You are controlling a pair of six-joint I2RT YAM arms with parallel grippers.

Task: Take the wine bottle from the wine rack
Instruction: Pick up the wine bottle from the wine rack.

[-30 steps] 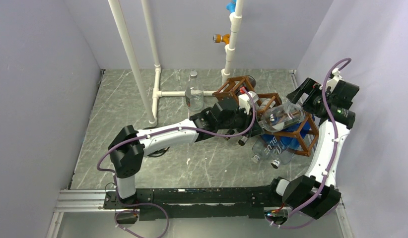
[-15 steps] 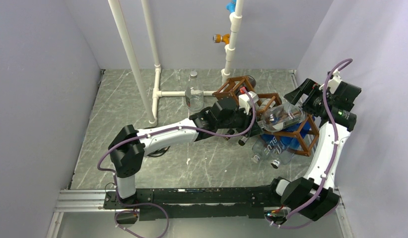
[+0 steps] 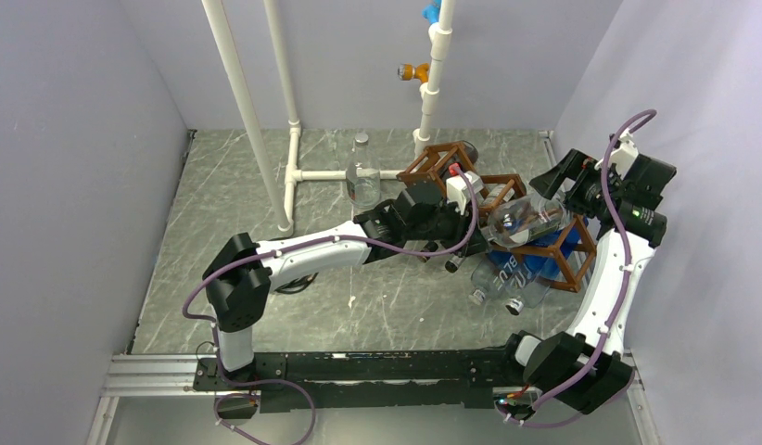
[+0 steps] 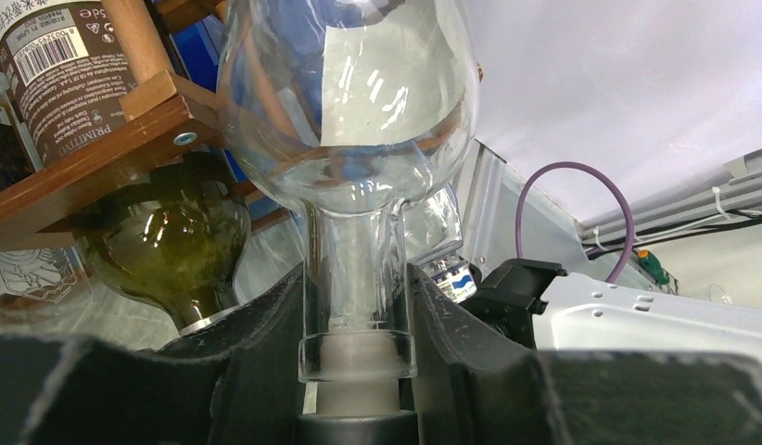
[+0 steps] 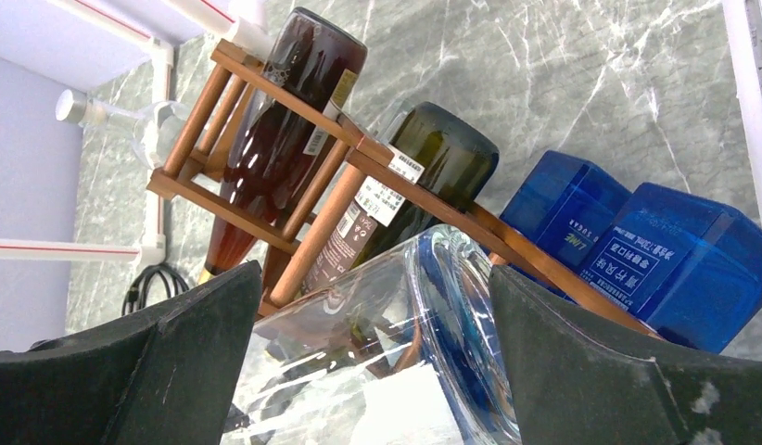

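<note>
The clear wine bottle (image 3: 526, 221) lies over the top of the wine rack (image 5: 320, 232), with its neck toward the left jaws, which are clamped tight on it. The right jaws stand wide astride its base; contact is unclear.

Clear glass bottle (image 3: 528, 221) is lying sideways atop rack (image 5: 314, 236), neck pointing L, base R; red-brown wood lattice rack is sitting far R, skewed.
</note>
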